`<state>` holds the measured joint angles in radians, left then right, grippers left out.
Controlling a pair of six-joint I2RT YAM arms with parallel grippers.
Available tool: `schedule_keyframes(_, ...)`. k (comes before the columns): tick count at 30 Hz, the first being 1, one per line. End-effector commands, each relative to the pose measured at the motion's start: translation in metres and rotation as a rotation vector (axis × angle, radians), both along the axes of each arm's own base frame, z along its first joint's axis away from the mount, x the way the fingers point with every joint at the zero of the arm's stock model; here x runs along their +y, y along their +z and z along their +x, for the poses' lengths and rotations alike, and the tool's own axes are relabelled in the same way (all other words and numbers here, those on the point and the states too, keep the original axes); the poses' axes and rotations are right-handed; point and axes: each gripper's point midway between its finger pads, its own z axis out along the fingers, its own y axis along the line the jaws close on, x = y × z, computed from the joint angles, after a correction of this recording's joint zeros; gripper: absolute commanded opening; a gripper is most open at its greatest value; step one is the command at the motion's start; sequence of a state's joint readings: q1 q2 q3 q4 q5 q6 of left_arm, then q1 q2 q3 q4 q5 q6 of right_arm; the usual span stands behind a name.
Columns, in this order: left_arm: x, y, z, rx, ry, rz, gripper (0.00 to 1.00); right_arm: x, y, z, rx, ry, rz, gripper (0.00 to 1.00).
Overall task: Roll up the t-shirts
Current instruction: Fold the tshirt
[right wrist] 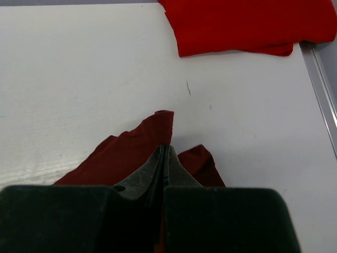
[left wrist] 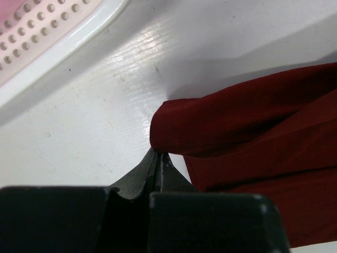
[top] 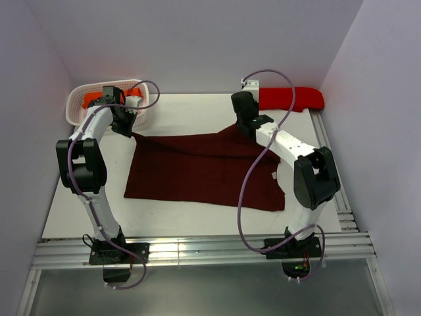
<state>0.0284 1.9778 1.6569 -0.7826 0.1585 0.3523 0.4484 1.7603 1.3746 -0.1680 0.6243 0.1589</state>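
A dark maroon t-shirt (top: pixel 204 170) lies spread flat across the middle of the white table. My left gripper (top: pixel 129 130) is shut on its far left corner (left wrist: pixel 174 124), the jaws pinched together on the cloth edge. My right gripper (top: pixel 242 128) is shut on its far right corner (right wrist: pixel 150 138), a peak of cloth lifted between the jaws. A small white label (top: pixel 273 175) shows near the shirt's right side. A bright red t-shirt (top: pixel 293 99) lies folded at the back right and also shows in the right wrist view (right wrist: pixel 247 23).
A white perforated basket (top: pixel 84 100) with something orange in it stands at the back left; its rim shows in the left wrist view (left wrist: pixel 58 39). Metal rails (top: pixel 329 158) run along the table's right edge and the front edge.
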Motion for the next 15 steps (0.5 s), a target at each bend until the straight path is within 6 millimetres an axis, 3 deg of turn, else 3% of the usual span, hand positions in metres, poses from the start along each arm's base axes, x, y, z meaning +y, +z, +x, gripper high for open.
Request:
schedule_keyframes(1, 0.001, 0.008, 0.010, -0.034, 0.004, 0.017, 0.00, -0.005, 0.025, 0.016, -0.075, -0.029, -0.022, 0.00)
schedule_keyframes(9, -0.002, 0.004, 0.011, -0.020, 0.000, 0.028, 0.00, -0.018, 0.024, 0.007, -0.078, -0.076, -0.031, 0.00)
schedule_keyframes(15, -0.001, 0.006, 0.017, -0.021, 0.012, 0.041, 0.00, -0.029, 0.034, -0.002, -0.090, -0.124, -0.024, 0.00)
